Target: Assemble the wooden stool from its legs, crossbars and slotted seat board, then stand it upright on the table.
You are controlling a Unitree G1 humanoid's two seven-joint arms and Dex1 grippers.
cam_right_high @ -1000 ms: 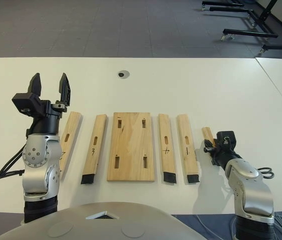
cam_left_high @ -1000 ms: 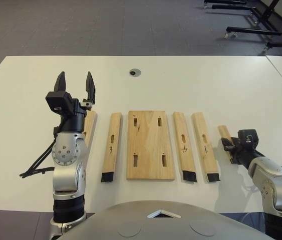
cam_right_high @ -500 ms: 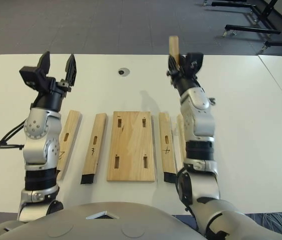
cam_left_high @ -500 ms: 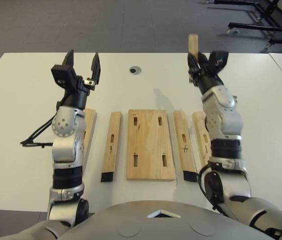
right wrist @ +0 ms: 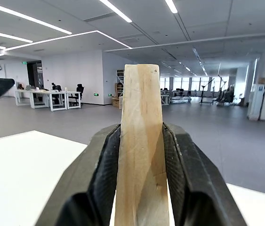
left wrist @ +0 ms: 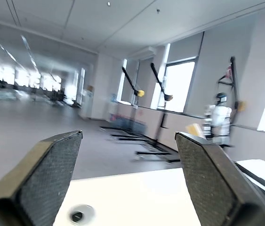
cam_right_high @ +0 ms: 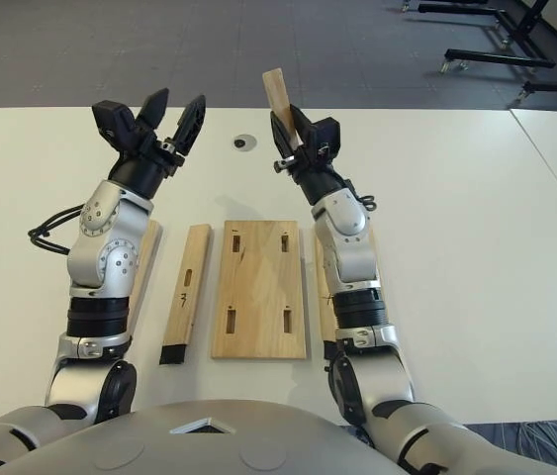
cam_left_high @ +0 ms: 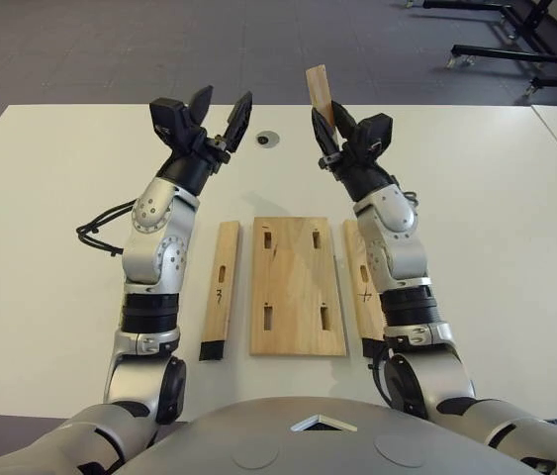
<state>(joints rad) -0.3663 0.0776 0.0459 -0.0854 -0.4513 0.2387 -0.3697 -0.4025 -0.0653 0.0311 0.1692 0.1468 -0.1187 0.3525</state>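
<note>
The slotted seat board lies flat at the table's middle. A leg marked 3 lies to its left, and another leg peeks out beside my left arm. A further leg lies right of the board, partly under my right arm. My right gripper is raised over the back of the table, shut on a short wooden crossbar that points up; in the right wrist view the crossbar sits between both fingers. My left gripper is held up to the left of it, open, with nothing between its fingers.
A small round grommet sits in the white table behind the board, between the two grippers. Black cables hang off my left arm. Wheeled frames stand on the floor beyond the table's far right.
My right arm has swung from the right toward the middle with the crossbar still held upright. My left gripper has moved up and to the right, staying open.
</note>
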